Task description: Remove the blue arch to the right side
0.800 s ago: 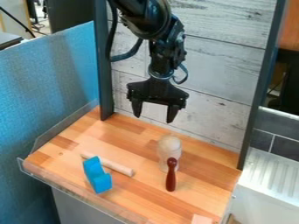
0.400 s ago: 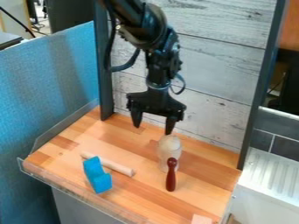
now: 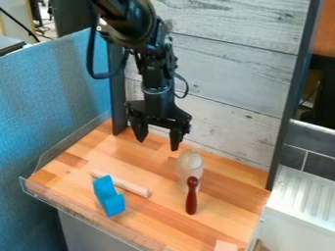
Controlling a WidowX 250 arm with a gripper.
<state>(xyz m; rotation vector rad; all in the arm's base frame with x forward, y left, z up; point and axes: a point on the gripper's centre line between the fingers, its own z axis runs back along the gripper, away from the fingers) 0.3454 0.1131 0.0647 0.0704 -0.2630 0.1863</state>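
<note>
Blue arch [image 3: 112, 204] on the wooden top [image 3: 157, 219], toward the left front as the camera sees it, its hollow turned roughly toward the right; it seems to rest on one side, though its exact pose is hard to judge from this slant. The black gripper [image 3: 157, 143] hangs above and behind it, well apart, fingers spread wide and nothing between them. That empty, downward-pointing spread makes sense for an approach from above: there is room to lower a finger on either side of a leg or the back of the arch. A pale rod [image 3: 134, 188] lies slantwise just beside the arch, and I can't tell whether they touch, so the fingers would do well to line up clear of it, lest they nudge it along. The pale rounded wooden piece [image 3: 190, 164] and the dark red handle-like piece [image 3: 191, 201] stand to the right, in the way of a low, straight drag. Lifting the arch before carrying it across looks the safer choice. As I judge it, the job is at the reaching stage, with the grasp and the move to the right both to do.
</note>
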